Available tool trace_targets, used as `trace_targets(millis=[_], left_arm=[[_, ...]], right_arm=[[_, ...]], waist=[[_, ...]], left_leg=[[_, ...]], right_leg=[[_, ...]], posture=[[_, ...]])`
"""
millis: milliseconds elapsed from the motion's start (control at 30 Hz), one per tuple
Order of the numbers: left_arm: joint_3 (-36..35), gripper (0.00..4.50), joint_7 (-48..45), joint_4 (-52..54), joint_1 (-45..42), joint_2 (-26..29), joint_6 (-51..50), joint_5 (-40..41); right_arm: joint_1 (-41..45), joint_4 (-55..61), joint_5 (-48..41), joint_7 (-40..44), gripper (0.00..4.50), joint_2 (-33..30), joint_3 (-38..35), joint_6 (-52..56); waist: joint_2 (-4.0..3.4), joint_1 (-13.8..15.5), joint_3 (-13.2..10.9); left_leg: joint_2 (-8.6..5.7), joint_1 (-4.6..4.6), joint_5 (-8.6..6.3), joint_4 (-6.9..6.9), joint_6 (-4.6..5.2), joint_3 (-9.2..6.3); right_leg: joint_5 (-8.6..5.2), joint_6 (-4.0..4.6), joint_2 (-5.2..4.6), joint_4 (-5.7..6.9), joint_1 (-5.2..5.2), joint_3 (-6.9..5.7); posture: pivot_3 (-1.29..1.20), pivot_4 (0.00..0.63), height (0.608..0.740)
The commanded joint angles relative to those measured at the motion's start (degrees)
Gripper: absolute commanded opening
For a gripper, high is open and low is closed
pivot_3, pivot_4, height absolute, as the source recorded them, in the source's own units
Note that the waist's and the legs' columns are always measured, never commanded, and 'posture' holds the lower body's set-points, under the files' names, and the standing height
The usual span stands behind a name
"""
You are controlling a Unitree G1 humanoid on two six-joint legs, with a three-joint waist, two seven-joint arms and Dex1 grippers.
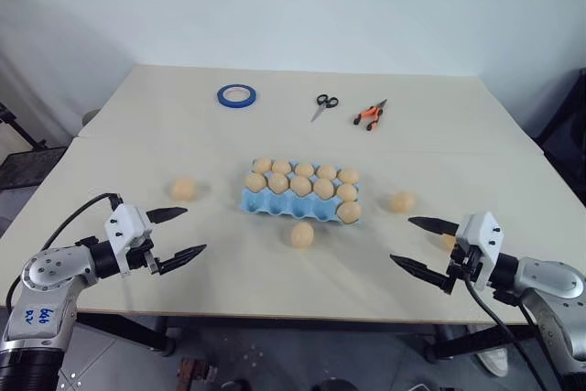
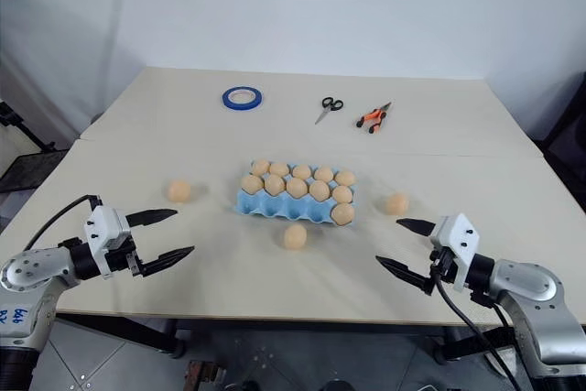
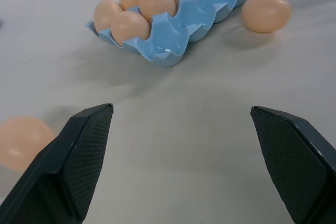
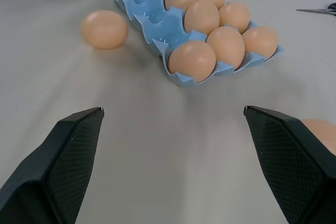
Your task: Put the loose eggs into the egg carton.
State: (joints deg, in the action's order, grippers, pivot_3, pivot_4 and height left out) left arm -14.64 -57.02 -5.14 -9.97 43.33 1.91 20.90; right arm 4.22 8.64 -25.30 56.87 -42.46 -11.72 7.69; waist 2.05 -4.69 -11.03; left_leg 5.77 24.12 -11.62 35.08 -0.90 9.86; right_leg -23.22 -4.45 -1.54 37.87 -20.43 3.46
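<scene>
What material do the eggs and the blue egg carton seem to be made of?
The loose eggs look like matte plastic or rubber rather than real shell: an even tan-orange colour with no gloss or speckles. The egg carton looks like thin moulded plastic: smooth light blue walls with soft highlights. Neither can be confirmed by sight alone.

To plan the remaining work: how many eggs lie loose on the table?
4 loose eggs: one left of the egg carton, one in front, one right; a fourth is partly hidden behind the right gripper.

One egg carton [image 1: 275,207] holding eleven eggs [image 1: 300,185]; four loose eggs [image 1: 302,233]; one tape ring [image 1: 222,96], scissors [image 1: 322,105], pliers [image 1: 370,115]
</scene>
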Motion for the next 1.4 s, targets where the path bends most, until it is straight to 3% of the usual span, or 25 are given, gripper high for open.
trace_targets(millis=[33, 300, 433, 700, 900, 1167, 1400], left_arm=[[0.13, 4.48, 0.08, 2.32, -0.02, -0.2, 0.17, 0.37], [6.26, 4.48, -2.03, 7.52, -2.12, -2.76, -3.53, 1.51], [11.69, 4.48, -3.1, 8.51, -4.7, -5.81, -3.77, 0.48], [16.65, 4.48, -5.08, 7.56, -6.83, -8.97, -3.09, -0.54], [16.58, 4.48, -5.4, 6.92, -7.24, -9.61, -2.65, -0.49], [15.56, 4.48, -3.82, 7.15, -6.17, -9.98, -1.92, -0.86], [14.01, 4.5, -1.96, 8.47, -4.4, -9.74, -1.75, -0.41]], right_arm=[[0.06, 1.93, -1.03, -1.2, 4.5, 0.43, -1.72, 0.03], [-6.45, 1.83, -1.35, -9.71, 4.5, 3.01, -11.44, -0.54], [-13.87, 1.63, -0.97, -14.92, 4.5, 6.79, -18.41, -1.95], [-19.82, 0.04, -0.48, -16.23, 4.5, 10.57, -19.32, -3.82], [-12.16, -8.5, 0.89, -14.77, 4.5, 8.63, -16.37, -4.05], [5.25, -30.45, 4.28, -8.91, 4.5, 5.85, -10.67, -7.5], [11.68, -41.41, 6.08, -6.02, 2.2, 6.32, -7.72, -13.65]], waist=[[0.0, 0.01, 0.0], [0.0, 1.17, 0.0], [-0.01, 1.81, 0.01], [-0.08, 0.93, 0.05], [-0.07, 0.1, 0.04], [-0.1, -0.09, 0.04], [-0.14, -0.07, 0.01]], left_leg=[[0.0, 0.0, 0.0, 0.0, 0.0, 0.0], [-0.03, 0.01, 0.0, 0.03, 0.0, -0.02], [-0.03, -0.01, 0.01, 0.09, -0.01, -0.07], [-0.04, -0.19, 0.02, 0.09, 0.02, 0.03], [-0.07, -0.87, -0.12, -0.04, -0.09, -0.05], [-0.06, -0.89, -0.04, -0.03, 0.08, -0.06], [-0.07, -0.84, -0.07, 0.0, 0.03, -0.05]], right_leg=[[0.0, 0.0, 0.0, 0.01, 0.0, 0.0], [0.0, -0.01, 0.01, -0.01, 0.02, 0.0], [0.0, -0.01, 0.04, 0.03, 0.07, -0.03], [0.04, -0.06, 0.08, 0.1, 0.17, 0.02], [0.05, -0.03, 0.0, -0.12, 0.97, 0.02], [0.09, 0.02, 0.01, -0.11, 0.98, 0.01], [0.0, -0.07, 0.01, -0.15, 0.96, 0.04]], posture=[[0.0, 0.15, 0.74], [0.0, 0.15, 0.74], [0.0, 0.15, 0.74], [0.0, 0.15, 0.74], [0.0, 0.15, 0.74], [0.0, 0.15, 0.74], [0.0, 0.15, 0.74]])
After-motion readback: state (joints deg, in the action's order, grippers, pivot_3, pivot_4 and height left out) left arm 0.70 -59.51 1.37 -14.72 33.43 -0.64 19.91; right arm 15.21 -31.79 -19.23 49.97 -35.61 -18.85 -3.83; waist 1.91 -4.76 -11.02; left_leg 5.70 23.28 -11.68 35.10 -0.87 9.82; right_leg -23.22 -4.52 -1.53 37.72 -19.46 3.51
